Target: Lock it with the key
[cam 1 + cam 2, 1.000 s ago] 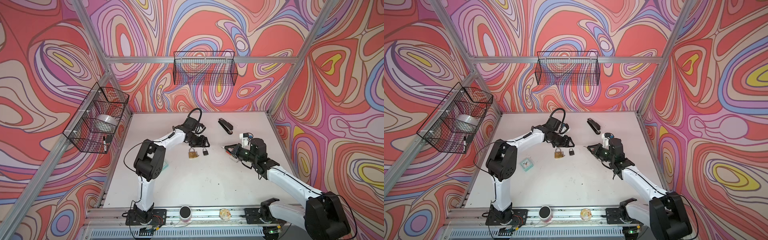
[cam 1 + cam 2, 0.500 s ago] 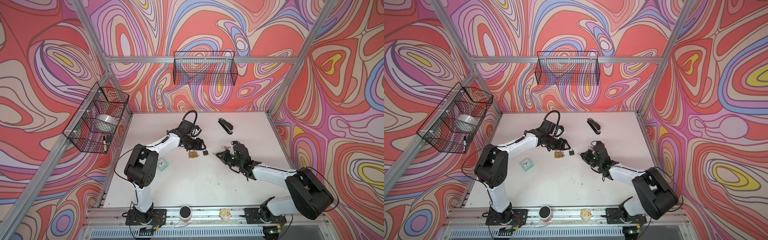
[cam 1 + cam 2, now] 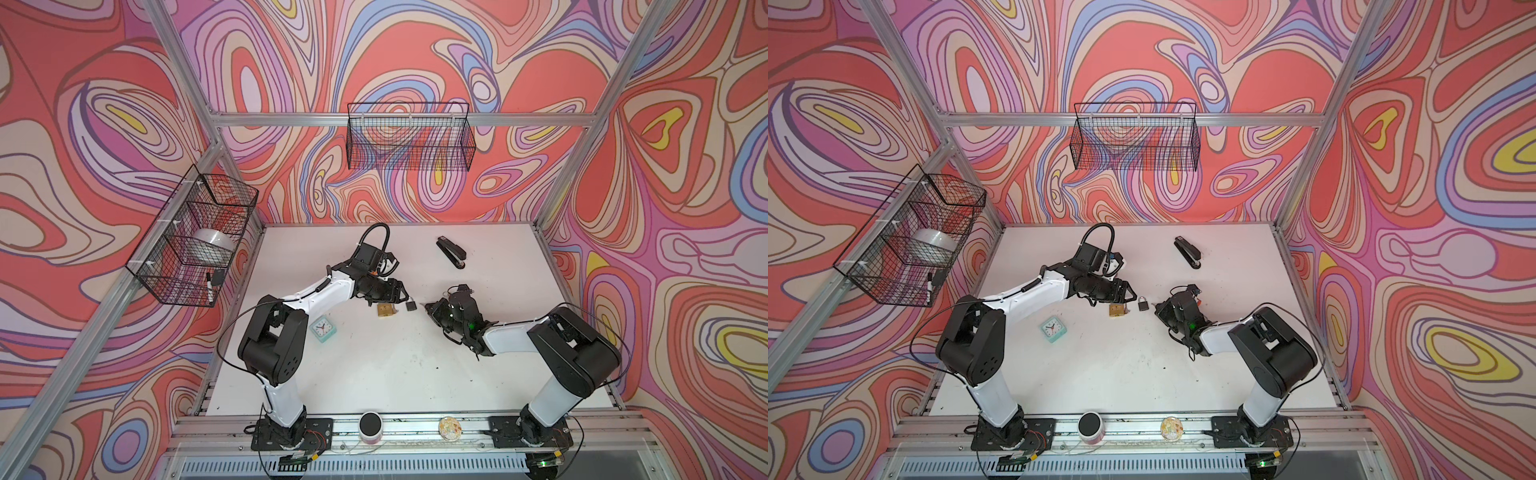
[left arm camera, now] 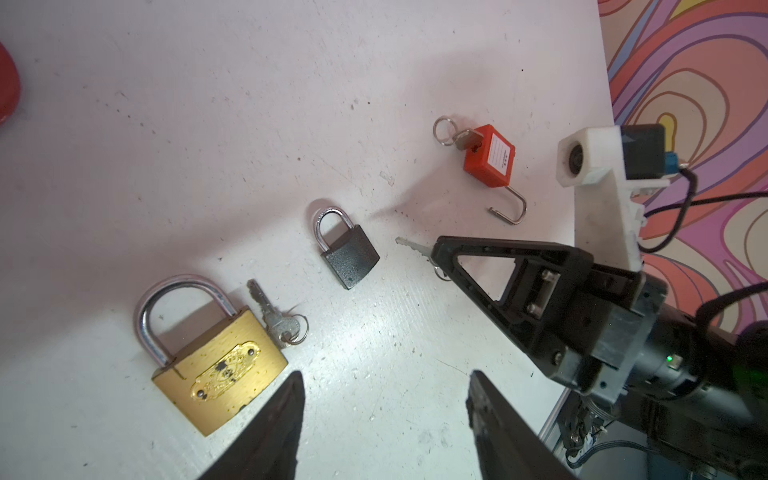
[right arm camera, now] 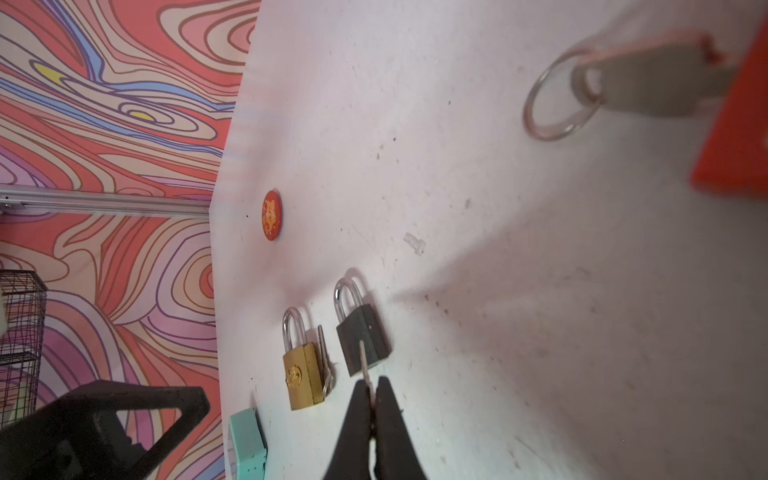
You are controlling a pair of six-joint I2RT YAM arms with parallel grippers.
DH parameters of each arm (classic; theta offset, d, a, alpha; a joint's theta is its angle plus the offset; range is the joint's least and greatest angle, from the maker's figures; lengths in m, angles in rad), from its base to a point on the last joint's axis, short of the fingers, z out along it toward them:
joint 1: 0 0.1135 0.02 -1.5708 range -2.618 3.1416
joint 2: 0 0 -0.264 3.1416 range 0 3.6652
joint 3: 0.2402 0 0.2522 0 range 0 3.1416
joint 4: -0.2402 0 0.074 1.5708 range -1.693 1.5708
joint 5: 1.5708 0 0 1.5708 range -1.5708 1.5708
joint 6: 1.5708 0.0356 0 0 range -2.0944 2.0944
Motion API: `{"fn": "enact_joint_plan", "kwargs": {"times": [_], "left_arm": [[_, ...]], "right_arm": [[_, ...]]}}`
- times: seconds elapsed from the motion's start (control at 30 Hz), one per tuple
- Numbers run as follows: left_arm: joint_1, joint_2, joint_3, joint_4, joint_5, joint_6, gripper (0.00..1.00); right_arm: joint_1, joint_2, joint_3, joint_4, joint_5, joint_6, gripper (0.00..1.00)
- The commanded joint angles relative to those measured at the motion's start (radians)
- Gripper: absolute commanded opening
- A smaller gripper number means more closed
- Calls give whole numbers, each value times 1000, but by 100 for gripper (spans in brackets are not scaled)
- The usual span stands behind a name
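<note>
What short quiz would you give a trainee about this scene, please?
1. True or false: the right gripper is shut on a key.
2. The left gripper is: A open; B shut on a key; C shut on a clock.
3. Fill in the colour: the padlock with the open shackle is ___.
Key: 1 true; 2 A; 3 red.

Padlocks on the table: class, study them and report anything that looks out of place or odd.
The red padlock stands out: its shackle hangs open with a key in its body, while the brass padlock and black padlock lie shut. Nothing looks spilled or broken.
</note>
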Motion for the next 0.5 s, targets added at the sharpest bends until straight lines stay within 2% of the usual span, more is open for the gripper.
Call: {"fn": "enact_joint_plan", "kwargs": {"times": [0.0, 0.17, 0.37, 0.47], "left_arm": [[11, -33, -11, 1, -10, -5, 64], [17, -42, -18, -3, -10, -6, 64], [21, -47, -29, -3, -6, -8, 64], [22, -50, -33, 0, -5, -9, 64]], "right_arm": [[6, 49, 26, 64, 40, 22, 0], [6, 103, 33, 69, 75, 59, 0], [6, 154, 62, 24, 32, 86, 0], [6, 156, 58, 8, 29, 100, 6]]}}
